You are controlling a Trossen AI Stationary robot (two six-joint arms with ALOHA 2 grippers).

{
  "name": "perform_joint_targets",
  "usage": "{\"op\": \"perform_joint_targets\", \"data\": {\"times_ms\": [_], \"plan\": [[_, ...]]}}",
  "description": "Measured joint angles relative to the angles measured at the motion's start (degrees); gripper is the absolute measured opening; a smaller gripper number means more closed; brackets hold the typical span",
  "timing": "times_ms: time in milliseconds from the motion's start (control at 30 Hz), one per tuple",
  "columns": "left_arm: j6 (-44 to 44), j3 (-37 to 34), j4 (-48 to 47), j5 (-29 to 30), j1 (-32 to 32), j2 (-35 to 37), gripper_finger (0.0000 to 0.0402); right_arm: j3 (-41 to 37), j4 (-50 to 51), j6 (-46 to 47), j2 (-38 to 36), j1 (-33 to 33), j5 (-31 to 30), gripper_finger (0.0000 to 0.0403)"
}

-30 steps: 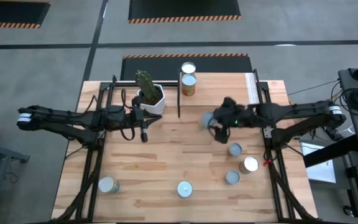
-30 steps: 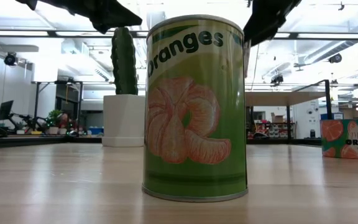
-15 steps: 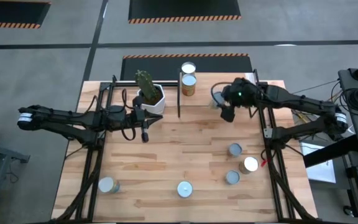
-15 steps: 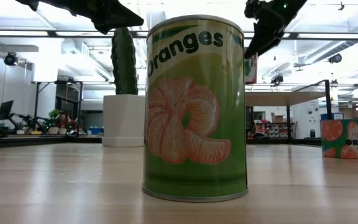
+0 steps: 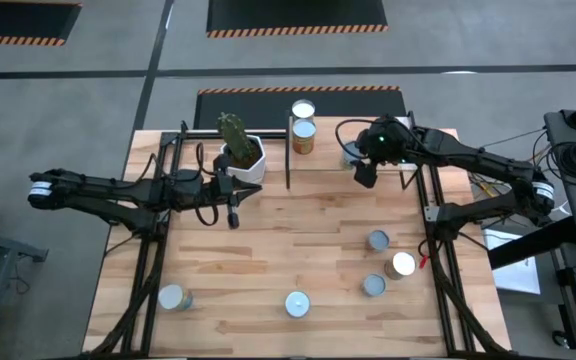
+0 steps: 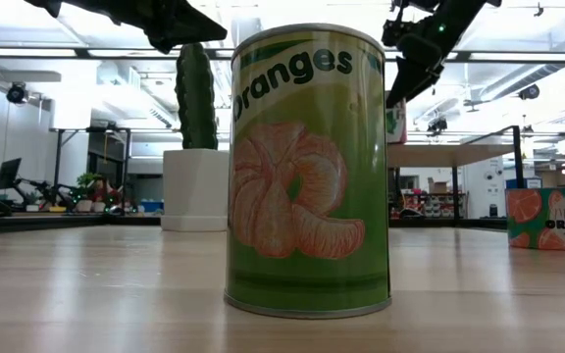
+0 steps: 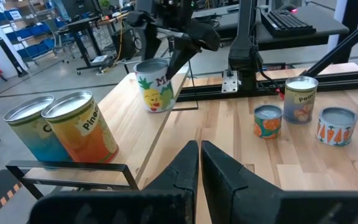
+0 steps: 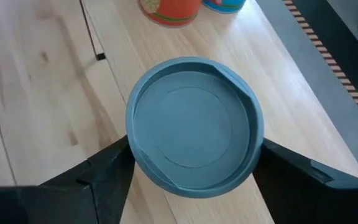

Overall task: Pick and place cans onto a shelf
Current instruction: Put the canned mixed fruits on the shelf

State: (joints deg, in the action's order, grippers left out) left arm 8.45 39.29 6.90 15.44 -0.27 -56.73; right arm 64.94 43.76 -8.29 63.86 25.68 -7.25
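Note:
My right gripper (image 5: pixel 361 162) is shut on a can with a grey-blue top (image 8: pixel 194 134) and a yellow fruit label (image 7: pixel 154 86), close above the light wooden shelf (image 5: pixel 348 130) at the table's far side. Whether the can's base touches the board, I cannot tell. Two cans (image 5: pixel 303 110) (image 5: pixel 303 136) stand on their bases on the shelf. Three cans (image 5: pixel 378 240) (image 5: pixel 402 264) (image 5: pixel 373 285) stand on the table at the right, and two (image 5: pixel 297 303) (image 5: pixel 172 297) stand near the front edge. My left gripper (image 5: pixel 232 214) is shut and empty beside the cactus pot. My right gripper pinches the can's round wall just under its top rim (image 8: pixel 132 149), one finger (image 8: pixel 104 180) on each side. The fingers come from above, slanting down from the table's right. The can stands about upright below them (image 7: pixel 156 93).
A white pot with a cactus (image 5: pixel 240 150) stands on the table, left of the shelf. A thin black upright (image 5: pixel 288 150) of the shelf's frame stands next to the two shelved cans. In the low view an Oranges can (image 6: pixel 307 167) fills the middle. Bare tabletop lies in the middle (image 5: pixel 288 230).
My right gripper has carried the can from the table's middle toward the far edge, over the shelf, then slowed there. The can has stayed upright in the hold.

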Motion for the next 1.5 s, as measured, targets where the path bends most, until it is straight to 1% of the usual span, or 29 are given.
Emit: {"op": "perform_joint_targets", "data": {"times_ms": [267, 500, 800, 867, 933, 967, 1033, 1200, 1300, 1333, 1367, 1500], "plan": [[0.02, 0.0, -0.01, 0.0, 0.0, 0.02, 0.0001, -0.17, -1.41, -0.66, 0.0, 1.54, -0.28, 0.0324], [0.02, 0.0, -0.02, 0.02, 0.0, 0.04, 0.0001, 0.29, -2.25, -2.06, 0.0, 2.11, -0.28, 0.0325], [0.02, 0.0, -0.02, 0.02, 0.0, 0.04, 0.0001, 5.69, 0.31, -2.0, -0.9, 2.09, -0.19, 0.0324], [0.02, 0.0, -0.02, 0.02, 0.0, 0.04, 0.0001, 6.04, 0.5, -2.38, -0.83, 2.09, -0.13, 0.0318], [0.02, 0.0, -0.01, 0.02, 0.0, 0.04, 0.0001, 5.94, 0.6, -2.98, -0.47, 2.11, -0.04, 0.0294], [0.02, 0.0, -0.02, 0.02, 0.0, 0.04, 0.0001, 5.88, 0.63, -3.03, -0.18, 2.11, -0.04, 0.0276], [0.02, 0.0, -0.01, 0.02, 0.0, 0.04, 0.0001, 5.6, 0.68, -3.02, 0.44, 2.11, -0.09, 0.023], [0.02, 0.0, 0.0, 0.02, 0.0, 0.04, 0.0001, 5.51, 0.55, -3.0, 2.38, 2.11, -0.27, 0.01], [0.02, 0.0, 0.0, 0.02, 0.0, 0.04, 0.0001, 5.49, 0.75, -3.46, 3.47, 2.11, -0.32, 0.0035], [0.02, 0.0, 0.0, 0.02, 0.0, 0.04, 0.0001, 5.49, 0.87, -3.84, 3.76, 2.11, -0.33, 0.0021], [0.02, 0.0, 0.0, 0.02, 0.0, 0.04, 0.0001, 5.49, 1.04, -4.08, 3.94, 2.11, -0.34, 0.0017], [0.02, 0.0, 0.0, 0.02, 0.0, 0.04, 0.0001, 5.49, 2.41, -4.29, 4.55, 2.11, -0.95, 0.0013]]}}
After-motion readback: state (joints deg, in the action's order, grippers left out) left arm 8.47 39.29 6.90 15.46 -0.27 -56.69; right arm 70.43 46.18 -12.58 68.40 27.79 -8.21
